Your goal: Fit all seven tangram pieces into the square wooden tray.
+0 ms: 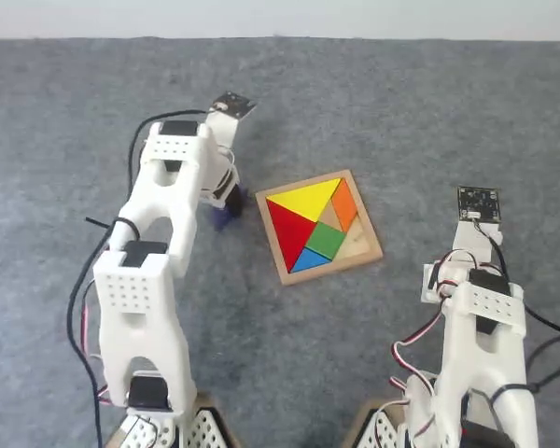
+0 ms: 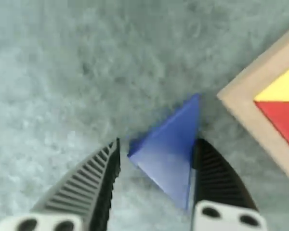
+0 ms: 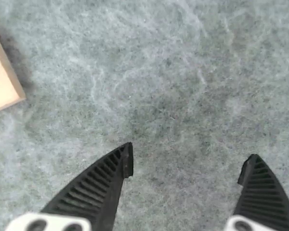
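The square wooden tray (image 1: 271,239) lies mid-table with yellow (image 1: 308,199), red (image 1: 287,230), orange (image 1: 345,205), green (image 1: 325,241), small blue (image 1: 308,259) and tan pieces in it; a bare slot (image 1: 359,245) shows at its near right corner. A blue triangle (image 2: 171,151) lies on the carpet just left of the tray (image 2: 253,113). My left gripper (image 2: 157,144) stands open around it, one finger touching its edge, the other a small gap away. My right gripper (image 3: 189,162) is open over bare carpet, right of the tray's corner (image 3: 2,86).
Grey carpet covers the whole table. The left arm (image 1: 168,187) stretches along the tray's left side, and the right arm (image 1: 476,308) stands at the near right. Black cables hang beside both arm bases.
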